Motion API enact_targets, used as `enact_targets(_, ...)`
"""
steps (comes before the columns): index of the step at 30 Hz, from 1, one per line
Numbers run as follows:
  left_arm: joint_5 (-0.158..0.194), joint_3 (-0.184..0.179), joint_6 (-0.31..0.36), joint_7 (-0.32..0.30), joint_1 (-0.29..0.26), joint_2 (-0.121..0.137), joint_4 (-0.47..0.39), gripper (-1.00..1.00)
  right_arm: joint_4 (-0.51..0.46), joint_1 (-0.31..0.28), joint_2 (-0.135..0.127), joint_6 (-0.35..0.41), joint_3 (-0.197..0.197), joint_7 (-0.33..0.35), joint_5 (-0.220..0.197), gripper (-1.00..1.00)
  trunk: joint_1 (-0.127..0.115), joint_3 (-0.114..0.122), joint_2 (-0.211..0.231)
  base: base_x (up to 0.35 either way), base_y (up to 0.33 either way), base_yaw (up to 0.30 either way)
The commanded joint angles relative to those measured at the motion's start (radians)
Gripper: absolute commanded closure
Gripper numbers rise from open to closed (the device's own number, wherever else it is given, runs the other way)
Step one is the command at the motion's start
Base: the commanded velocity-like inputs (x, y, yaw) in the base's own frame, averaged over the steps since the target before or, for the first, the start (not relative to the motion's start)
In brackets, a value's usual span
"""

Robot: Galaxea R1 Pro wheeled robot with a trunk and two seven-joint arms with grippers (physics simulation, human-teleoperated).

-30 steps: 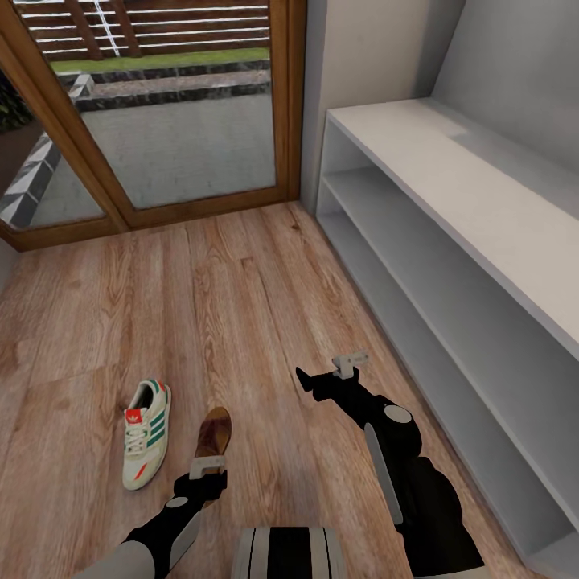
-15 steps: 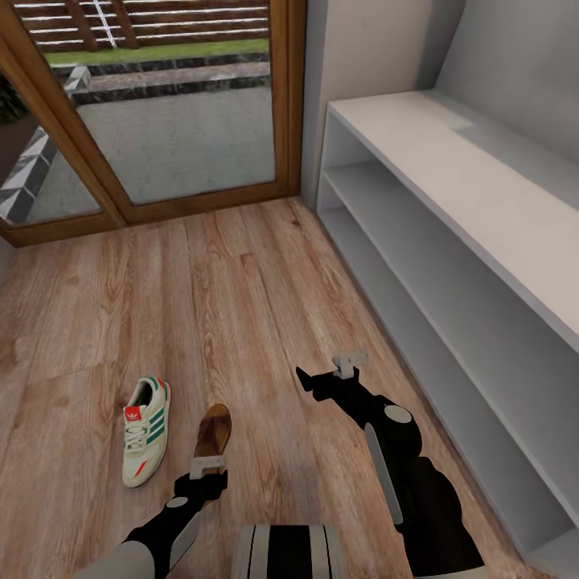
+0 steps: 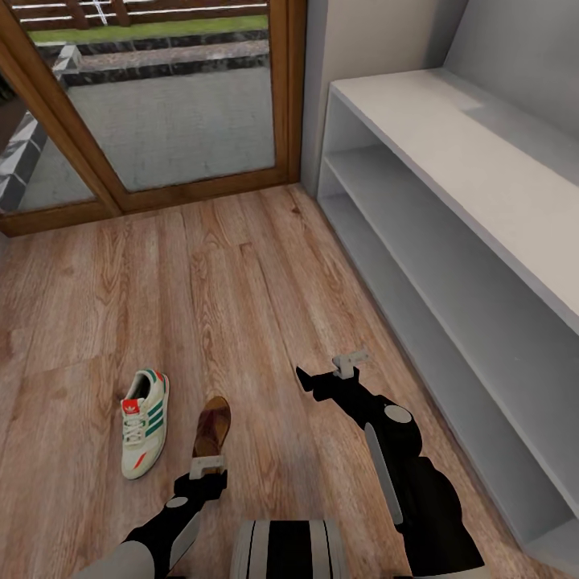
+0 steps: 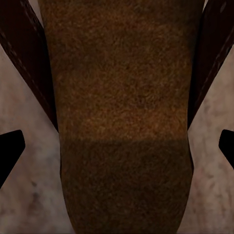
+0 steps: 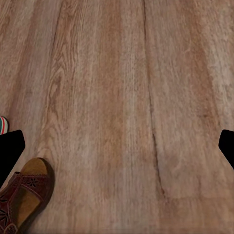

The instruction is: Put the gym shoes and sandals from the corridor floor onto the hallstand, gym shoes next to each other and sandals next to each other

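One gym shoe (image 3: 144, 433) was seen lying on the corridor floor (image 3: 225, 289) at the lower left of the head view, and one sandal (image 3: 212, 426) lay just beside it to the right. No other shoes could be made out. The left gripper (image 3: 207, 464) was held right over the sandal's heel end; in the left wrist view its fingertips (image 4: 9, 151) were spread wide to either side of the sandal (image 4: 122, 122), with nothing clamped. Further right, the right gripper (image 3: 330, 374) hovered over bare floor, its jaws parted and empty. At the right of the frame, the hallstand (image 3: 450, 153) carried no footwear on the parts shown. Nothing was judged placed yet; all four items were left to move.
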Motion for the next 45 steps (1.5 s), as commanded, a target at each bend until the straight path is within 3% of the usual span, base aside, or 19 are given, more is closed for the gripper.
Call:
enact_targets(1,0.007,-0.003,-0.004,0.003,0.000,0.000,0.001,-1.00,-0.001,0.000,0.000,0.005,-0.001,0.006,0.006,-1.00,0.000,-0.005,0.000,0.000,0.000,0.000)
enact_targets(7,0.007,-0.003,-0.004,0.003,0.000,0.000,0.001,-1.00,-0.001,0.000,0.000,0.005,-0.001,0.006,0.006,-1.00,0.003,-0.030,-0.002,0.000,0.000,0.000)
enact_targets(18,0.007,-0.001,-0.004,0.002,0.000,0.000,0.001,-1.00,-0.001,0.000,0.000,0.005,-0.001,0.006,0.006,-1.00,0.003,-0.033,-0.002,0.000,0.000,0.000)
enact_targets(19,0.007,-0.002,-0.005,0.002,0.000,0.001,0.001,1.00,-0.001,0.000,0.000,0.005,-0.001,0.006,0.006,-1.00,0.003,-0.033,-0.002,0.000,0.000,0.000)
enact_targets(38,0.007,-0.001,-0.030,-0.001,0.000,0.003,0.002,1.00,0.000,0.000,0.000,0.005,-0.001,0.006,0.006,-1.00,0.003,-0.033,-0.002,0.000,0.000,0.000)
enact_targets(45,0.007,-0.005,-0.031,-0.005,0.000,0.003,0.001,1.00,0.001,0.001,0.000,0.005,0.007,0.005,0.007,-1.00,0.000,-0.006,0.000,0.000,0.000,0.000)
